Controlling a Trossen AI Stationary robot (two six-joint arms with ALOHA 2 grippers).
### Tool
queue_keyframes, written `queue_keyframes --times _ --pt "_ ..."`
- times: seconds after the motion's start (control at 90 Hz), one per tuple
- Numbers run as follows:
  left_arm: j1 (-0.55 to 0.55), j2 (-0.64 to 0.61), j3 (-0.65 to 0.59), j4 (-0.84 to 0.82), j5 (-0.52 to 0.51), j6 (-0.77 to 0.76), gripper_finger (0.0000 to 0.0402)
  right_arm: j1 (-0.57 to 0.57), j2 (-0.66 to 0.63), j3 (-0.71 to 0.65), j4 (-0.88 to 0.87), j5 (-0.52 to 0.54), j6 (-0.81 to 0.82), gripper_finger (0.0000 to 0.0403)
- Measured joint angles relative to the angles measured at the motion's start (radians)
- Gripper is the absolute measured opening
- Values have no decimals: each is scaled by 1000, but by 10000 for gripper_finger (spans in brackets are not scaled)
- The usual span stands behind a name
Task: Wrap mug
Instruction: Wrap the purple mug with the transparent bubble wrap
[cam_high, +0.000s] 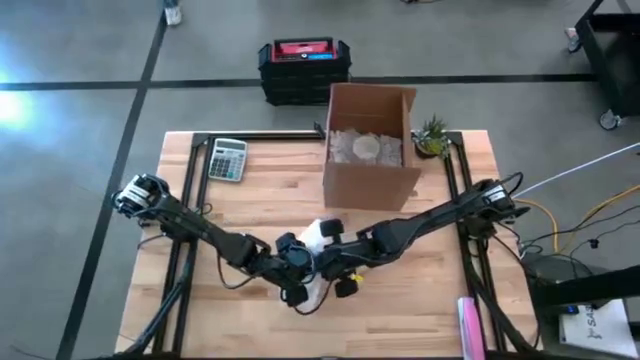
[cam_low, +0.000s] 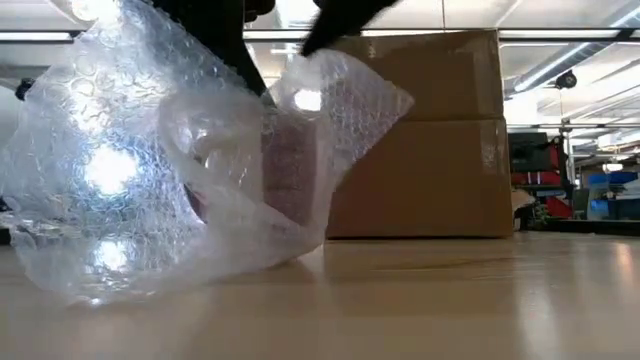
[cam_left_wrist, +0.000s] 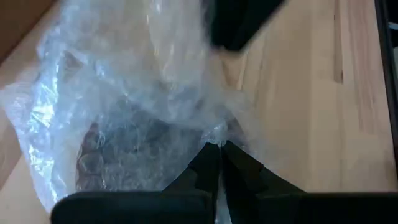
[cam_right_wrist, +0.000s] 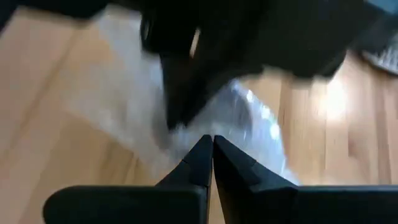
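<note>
Mug (cam_low: 285, 165): reddish, standing on the bench (cam_high: 420, 300) inside loose bubble wrap (cam_low: 120, 170), near the front middle, seen only through the plastic.
Wrap: clear sheet bunched up around the mug, one flap raised above it, the rest spread on the wood.
Left gripper (cam_left_wrist: 216, 148): low at the wrap's edge, fingers pinched together on a fold of the wrap.
Right gripper (cam_right_wrist: 211, 142): just beside the left one over the wrap, fingertips pressed together; whether any plastic lies between them, I cannot tell.
Box (cam_high: 370, 145): open cardboard, behind the mug at the bench's far side, padding inside.
Calculator (cam_high: 227, 159): far left of the bench.
Plant (cam_high: 432, 136): small, just right of the box.
</note>
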Motion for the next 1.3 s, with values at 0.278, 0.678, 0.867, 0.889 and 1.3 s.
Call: queue_keyframes --times 0.278,0.678,0.867,0.889,1.3 --pt "3 -6 -9 -66 41 -3 1 -33 148 7 37 -32 7 0" --pt "21 -116 -7 -213 82 24 95 -50 140 8 75 -30 5 0" --pt "30 -88 -9 -198 84 20 131 -49 141 3 51 -37 14 0" --pt "33 -80 -9 -194 89 21 136 -49 141 2 47 -38 14 0" --pt "49 -87 48 -326 154 71 168 -48 133 3 28 -41 29 0"
